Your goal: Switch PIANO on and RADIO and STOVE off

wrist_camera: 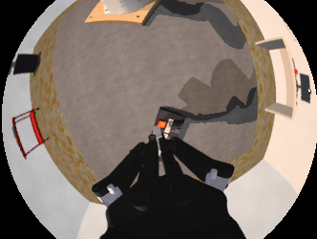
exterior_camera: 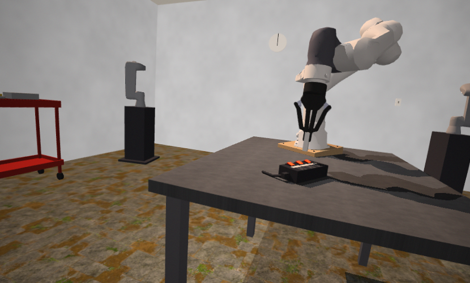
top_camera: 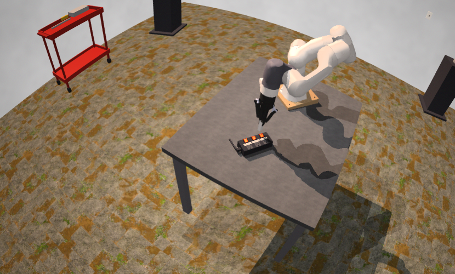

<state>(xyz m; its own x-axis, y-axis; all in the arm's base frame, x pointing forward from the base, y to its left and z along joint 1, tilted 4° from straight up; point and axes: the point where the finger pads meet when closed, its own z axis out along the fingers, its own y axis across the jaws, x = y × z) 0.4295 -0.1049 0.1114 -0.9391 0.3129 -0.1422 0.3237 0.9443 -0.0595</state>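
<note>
So, going by the top view with 12 o'clock at the top edge: the power strip (top_camera: 255, 149) (exterior_camera: 308, 175) (wrist_camera: 164, 114) is lying flat, right way up, around the middle of the tabletop (top_camera: 205, 136) (exterior_camera: 212, 182) (wrist_camera: 110, 72). It runs roughly 8 to 2 o'clock, and the cable (top_camera: 233, 144) (exterior_camera: 270, 173) pokes out at the 8 o'clock end. All three orange switches (top_camera: 254, 137) (exterior_camera: 299, 162) (wrist_camera: 161, 124) are along its 11 o'clock side, but the labels are too tiny to read, so I can't tell which is PIANO or what's on.

The gripper (top_camera: 259, 127) (exterior_camera: 306, 141) (wrist_camera: 157, 131) is clenched on nothing, tips down, hanging just off the strip toward 12 o'clock and not touching it. The arm's wooden base plate (top_camera: 289, 107) (exterior_camera: 314, 153) (wrist_camera: 95, 19) sits between 1 and 2 o'clock from the strip. Red cart (top_camera: 81, 62) (exterior_camera: 18, 164) (wrist_camera: 35, 125) is way out at 10.
</note>
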